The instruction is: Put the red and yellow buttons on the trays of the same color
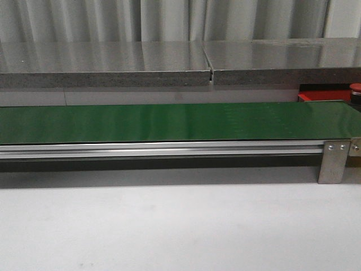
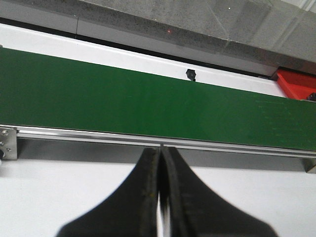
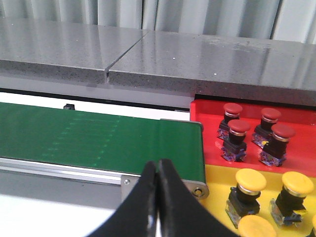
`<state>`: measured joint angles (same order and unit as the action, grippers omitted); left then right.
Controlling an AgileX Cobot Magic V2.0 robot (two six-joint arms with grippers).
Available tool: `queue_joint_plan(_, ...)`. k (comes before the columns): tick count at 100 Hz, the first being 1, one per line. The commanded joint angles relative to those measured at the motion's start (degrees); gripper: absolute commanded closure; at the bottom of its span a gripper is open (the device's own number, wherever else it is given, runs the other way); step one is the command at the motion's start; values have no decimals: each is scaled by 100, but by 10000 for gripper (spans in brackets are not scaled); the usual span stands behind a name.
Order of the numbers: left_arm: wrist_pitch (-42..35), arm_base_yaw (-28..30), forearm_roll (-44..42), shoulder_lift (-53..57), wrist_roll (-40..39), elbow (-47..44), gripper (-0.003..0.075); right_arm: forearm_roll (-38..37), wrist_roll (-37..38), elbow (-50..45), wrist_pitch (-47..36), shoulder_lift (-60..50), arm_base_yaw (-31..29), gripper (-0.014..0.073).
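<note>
Buttons sit already sorted at the belt's right end: four red buttons (image 3: 247, 136) stand on the red tray (image 3: 207, 111), and yellow buttons (image 3: 274, 192) stand on the yellow tray (image 3: 217, 180) just in front of it, nearer the camera. In the front view only one red cap (image 1: 355, 87) and a strip of red tray (image 1: 324, 96) show past the belt's far edge. The green belt (image 1: 169, 121) itself carries no button in any view.

Each button looks like a rigid mushroom cap on a dark, blocky body with small coloured fittings at the base. I judge them light and hard, not fragile, with a smooth domed cap that would slip under pinching pads. The flat-sided body below the cap looks the better place to take hold, and it would keep the piece upright.

The left gripper (image 2: 160, 197) hangs over the white table (image 1: 169, 226) in front of the belt rail, fingers pressed together on nothing. The right gripper (image 3: 158, 197) hangs near the belt's end roller, beside the yellow tray, fingers likewise closed and empty.
</note>
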<state>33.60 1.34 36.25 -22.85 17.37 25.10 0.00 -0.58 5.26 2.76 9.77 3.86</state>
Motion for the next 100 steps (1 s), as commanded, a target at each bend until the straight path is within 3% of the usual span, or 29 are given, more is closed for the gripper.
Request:
queue_joint_plan(1,-302,-48,199,-33,-23,152,739,-181,58,-76,-527,-252,11,662)
queue_joint_plan(29,-302,-48,199,-33,-23,152,739,-232,58,-627,-465,-1143,-2,662)
queue_joint_plan(100,-302,-48,199,-33,-23,152,739,-422,58,-622,-517,-1120,-9,662)
